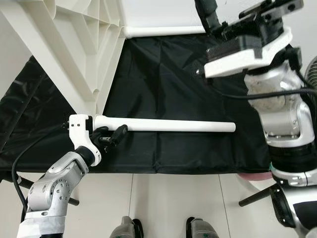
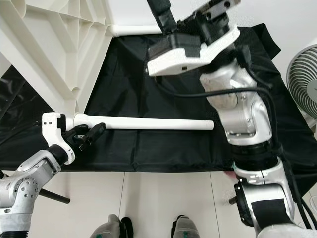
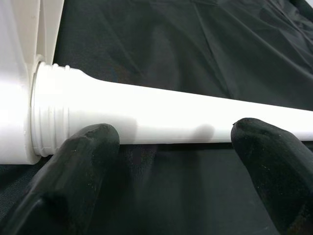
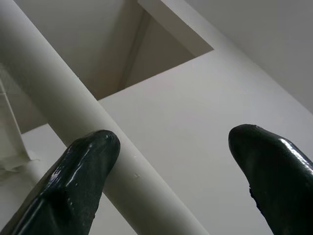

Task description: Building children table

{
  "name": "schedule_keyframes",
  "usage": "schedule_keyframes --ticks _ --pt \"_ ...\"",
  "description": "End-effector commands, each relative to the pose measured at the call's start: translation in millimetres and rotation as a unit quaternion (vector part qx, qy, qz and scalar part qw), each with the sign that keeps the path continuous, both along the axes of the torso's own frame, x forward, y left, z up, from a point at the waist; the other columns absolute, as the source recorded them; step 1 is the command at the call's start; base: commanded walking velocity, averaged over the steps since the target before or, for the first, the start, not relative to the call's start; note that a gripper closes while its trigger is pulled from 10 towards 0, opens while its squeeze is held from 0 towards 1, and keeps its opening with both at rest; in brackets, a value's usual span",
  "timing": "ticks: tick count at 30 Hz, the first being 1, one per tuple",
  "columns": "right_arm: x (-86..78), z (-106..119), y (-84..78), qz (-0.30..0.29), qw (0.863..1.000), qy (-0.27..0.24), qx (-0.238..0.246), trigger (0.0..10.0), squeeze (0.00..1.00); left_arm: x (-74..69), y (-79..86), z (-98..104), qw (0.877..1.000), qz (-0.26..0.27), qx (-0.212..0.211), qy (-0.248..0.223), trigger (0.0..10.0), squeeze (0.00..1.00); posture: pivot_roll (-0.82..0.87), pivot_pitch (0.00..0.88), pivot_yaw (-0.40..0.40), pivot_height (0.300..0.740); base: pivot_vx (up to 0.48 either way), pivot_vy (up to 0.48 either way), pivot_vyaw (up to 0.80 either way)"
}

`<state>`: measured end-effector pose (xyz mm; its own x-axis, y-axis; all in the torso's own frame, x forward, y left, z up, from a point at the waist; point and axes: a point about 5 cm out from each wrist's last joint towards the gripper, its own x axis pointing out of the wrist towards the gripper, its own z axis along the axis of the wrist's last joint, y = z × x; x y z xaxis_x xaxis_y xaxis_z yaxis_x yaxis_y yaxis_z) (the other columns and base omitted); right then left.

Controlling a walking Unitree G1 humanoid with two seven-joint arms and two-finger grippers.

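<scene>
The white table top (image 1: 64,44) stood tilted over a black sheet (image 1: 163,94). A white leg (image 1: 168,126) lay screwed into its corner; the left gripper (image 1: 110,135), jaws spread, sat just beside the leg's threaded end. The right gripper (image 4: 171,166) hovered spread near another leg (image 4: 73,122).

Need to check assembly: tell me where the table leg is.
The table leg lies across the black cloth, its left end in the tabletop corner, beside the left gripper.

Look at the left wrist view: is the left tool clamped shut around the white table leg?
No: its fingers stand apart in front of the white table leg.
</scene>
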<state>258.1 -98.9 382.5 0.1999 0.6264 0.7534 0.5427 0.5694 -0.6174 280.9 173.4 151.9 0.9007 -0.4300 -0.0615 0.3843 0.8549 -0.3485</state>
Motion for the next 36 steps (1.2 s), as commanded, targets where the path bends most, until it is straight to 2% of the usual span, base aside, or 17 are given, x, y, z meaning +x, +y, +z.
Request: schedule_keyframes --ticks 1,3,4,6,10,20,25,33,36 --pt "3.5 -2.9 4.3 0.002 1.000 0.018 -0.022 10.0 0.00 4.3 3.4 9.7 1.000 0.008 0.008 -0.024 10.0 0.00 -0.07 0.173 0.134 0.740 0.000 0.000 0.00" --pt "8.3 -7.9 6.8 0.006 0.997 0.042 -0.066 10.0 0.00 4.7 3.5 11.6 1.000 0.008 0.008 -0.028 10.0 0.00 -0.07 0.176 0.132 0.740 0.000 0.000 0.00" --pt "8.3 -7.9 6.8 0.006 0.997 0.042 -0.066 10.0 0.00 4.7 3.5 11.6 1.000 0.008 0.008 -0.028 10.0 0.00 -0.07 0.176 0.132 0.740 0.000 0.000 0.00" --pt "10.0 -16.9 5.3 0.010 0.993 0.054 -0.101 10.0 0.00 4.0 4.2 12.7 0.999 0.010 0.008 -0.030 10.0 0.00 -0.06 0.177 0.128 0.740 0.000 0.000 0.00" --pt "12.2 -24.9 1.6 0.011 0.990 0.067 -0.119 10.0 0.00 3.8 5.5 12.7 0.999 0.012 0.008 -0.030 10.0 0.00 -0.06 0.177 0.128 0.740 0.000 0.000 0.00" --pt "10.3 -14.4 0.7 0.018 0.992 0.057 -0.114 10.0 0.00 6.2 5.9 12.5 0.999 0.010 0.009 -0.029 10.0 0.00 -0.06 0.179 0.139 0.740 0.000 0.000 0.00" --pt "-0.5 -1.2 9.3 0.052 0.991 0.033 -0.121 10.0 0.00 7.3 4.8 12.8 0.999 0.008 0.009 -0.030 10.0 0.00 -0.07 0.178 0.146 0.740 0.000 0.000 0.00" --pt "-7.5 0.5 13.0 0.074 0.991 0.029 -0.105 10.0 0.00 7.6 6.2 12.7 0.999 0.010 0.009 -0.030 10.0 0.00 -0.07 0.179 0.151 0.740 0.000 0.000 0.00" --pt "-13.9 1.1 13.9 0.076 0.992 0.005 -0.101 10.0 0.00 8.4 5.7 12.5 1.000 0.007 0.007 -0.029 10.0 0.00 -0.08 0.183 0.161 0.740 0.000 0.000 0.00"
